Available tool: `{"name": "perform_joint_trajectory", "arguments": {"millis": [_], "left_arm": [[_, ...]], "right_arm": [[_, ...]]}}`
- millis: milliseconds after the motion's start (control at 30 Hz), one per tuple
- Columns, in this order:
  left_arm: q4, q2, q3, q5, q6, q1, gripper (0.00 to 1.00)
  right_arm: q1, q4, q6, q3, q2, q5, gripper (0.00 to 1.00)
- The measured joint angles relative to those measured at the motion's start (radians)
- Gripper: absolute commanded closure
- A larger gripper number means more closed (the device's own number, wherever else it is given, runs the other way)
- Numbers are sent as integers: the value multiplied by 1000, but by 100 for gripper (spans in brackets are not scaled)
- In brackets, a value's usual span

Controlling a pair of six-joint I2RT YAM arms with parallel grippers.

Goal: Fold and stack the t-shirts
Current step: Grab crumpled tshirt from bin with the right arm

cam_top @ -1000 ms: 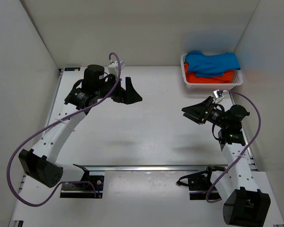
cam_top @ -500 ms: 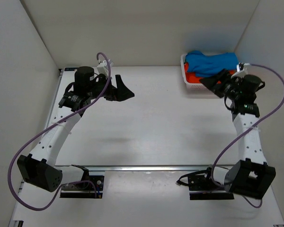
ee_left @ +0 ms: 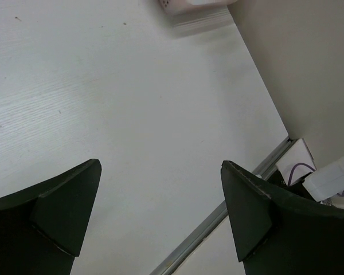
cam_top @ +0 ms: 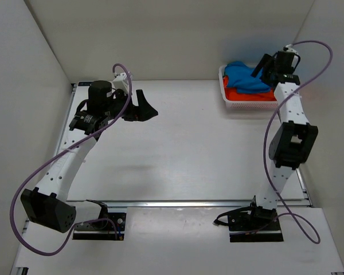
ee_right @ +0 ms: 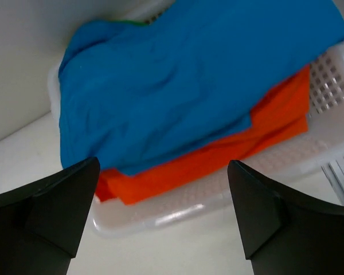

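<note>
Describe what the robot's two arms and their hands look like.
The left arm and right arm are built of white links joined by black motor housings; the left arm's links show rows of small holes. A thin purple cable loops along the left arm, and another runs along the right. The left hand and right hand each have two matte black, wedge-shaped fingers.

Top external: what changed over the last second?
The right claw swung from mid-table to above the basket, open, grasping nothing. The left claw drifted slightly left, still open. The blue shirt and orange shirt stayed piled in the basket.
</note>
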Motion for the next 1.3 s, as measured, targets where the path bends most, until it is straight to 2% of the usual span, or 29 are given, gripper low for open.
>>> {"name": "perform_joint_trajectory", "arguments": {"millis": [100,200,267,333,467,500,533,567,633,667,900,1067,1167,1300], "left_arm": [[-7,-4,0,-14,0,22,4],[-15,-8,0,-39,1,45,4],[-21,-11,0,-64,3,53,4],[-27,-11,0,-83,6,58,4],[-42,-11,1,-107,6,64,5],[-43,-11,2,-114,6,65,5],[-44,-11,3,-119,6,67,6],[-45,-11,4,-122,6,70,6],[-48,-10,10,-127,6,72,7],[-48,-9,11,-129,5,73,8],[-32,0,13,-136,-17,55,26],[4,40,19,-101,-57,27,31],[14,51,19,-91,-69,16,31],[24,20,28,-105,-67,9,32]], "right_arm": [[28,-91,-18,300,212,59,20],[44,-172,-20,594,409,87,22],[55,-209,-20,722,505,98,19],[58,-232,-20,735,544,99,20],[56,-258,-18,660,568,97,24],[55,-264,-16,651,576,96,27],[55,-269,-14,648,584,92,45],[55,-274,-16,650,592,88,56],[49,-291,-13,668,605,71,95],[47,-301,-5,685,612,60,99],[29,-320,13,729,607,14,100],[36,-325,3,727,520,-18,100],[53,-315,-24,708,383,-24,100],[148,-235,-72,562,55,-13,100]]}}
